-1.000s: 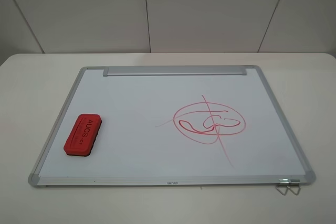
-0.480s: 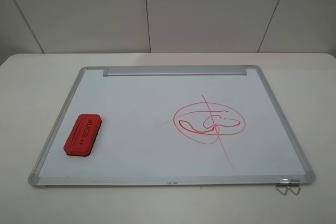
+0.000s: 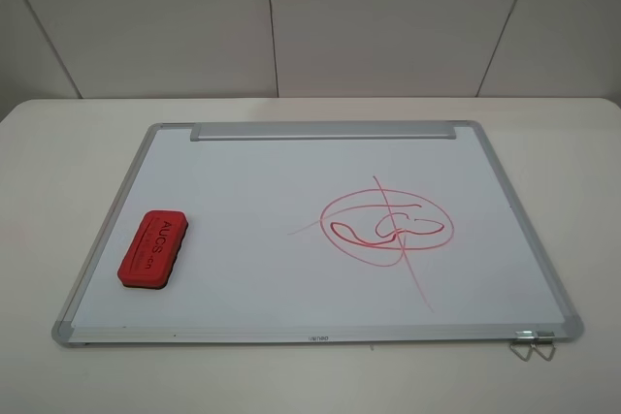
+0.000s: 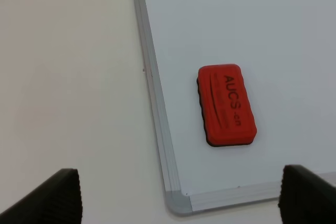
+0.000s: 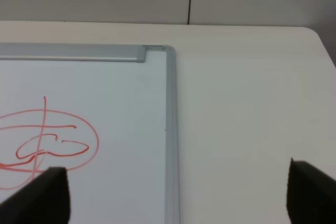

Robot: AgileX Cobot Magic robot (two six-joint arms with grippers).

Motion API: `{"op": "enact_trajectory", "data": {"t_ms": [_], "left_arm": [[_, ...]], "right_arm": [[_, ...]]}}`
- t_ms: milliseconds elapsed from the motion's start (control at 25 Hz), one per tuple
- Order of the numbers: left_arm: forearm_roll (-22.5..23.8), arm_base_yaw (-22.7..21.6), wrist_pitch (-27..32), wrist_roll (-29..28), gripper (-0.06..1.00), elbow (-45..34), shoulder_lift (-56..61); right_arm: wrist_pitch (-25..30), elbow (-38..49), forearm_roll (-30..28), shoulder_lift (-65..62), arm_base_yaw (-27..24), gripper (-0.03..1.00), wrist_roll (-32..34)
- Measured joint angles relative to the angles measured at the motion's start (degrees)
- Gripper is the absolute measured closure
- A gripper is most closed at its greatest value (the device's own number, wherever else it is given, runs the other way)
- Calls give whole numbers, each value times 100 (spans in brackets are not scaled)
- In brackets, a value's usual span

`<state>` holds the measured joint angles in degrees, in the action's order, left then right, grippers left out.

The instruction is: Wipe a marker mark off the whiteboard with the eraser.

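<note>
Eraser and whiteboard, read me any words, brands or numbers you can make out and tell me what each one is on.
"AUCS" in dark letters on the top of the eraser, followed by smaller letters too blurred to read.
A small dark print on the near frame edge of the whiteboard: too small to read.
The red marker scribble forms no letters or numbers.

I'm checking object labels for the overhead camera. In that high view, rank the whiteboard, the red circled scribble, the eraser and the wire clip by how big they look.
1. whiteboard
2. red circled scribble
3. eraser
4. wire clip, at the board's near right corner

No close calls; each looks clearly smaller than the one before.
</note>
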<state>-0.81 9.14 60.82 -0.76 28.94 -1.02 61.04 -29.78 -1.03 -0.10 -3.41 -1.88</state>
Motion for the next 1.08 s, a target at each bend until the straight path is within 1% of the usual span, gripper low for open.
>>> {"op": "enact_trajectory", "data": {"t_ms": [200,440,560,1080], "left_arm": [[-112,-91,0,0,20,-4,137],[-155,-608,0,0,20,-4,137],[-160,-762,0,0,20,-4,137],[-202,-800,0,1,20,-4,137]], "right_arm": [[0,0,0,0,0,26,0],[0,0,0,0,0,26,0],[0,0,0,0,0,26,0],[0,0,0,0,0,26,0]]}}
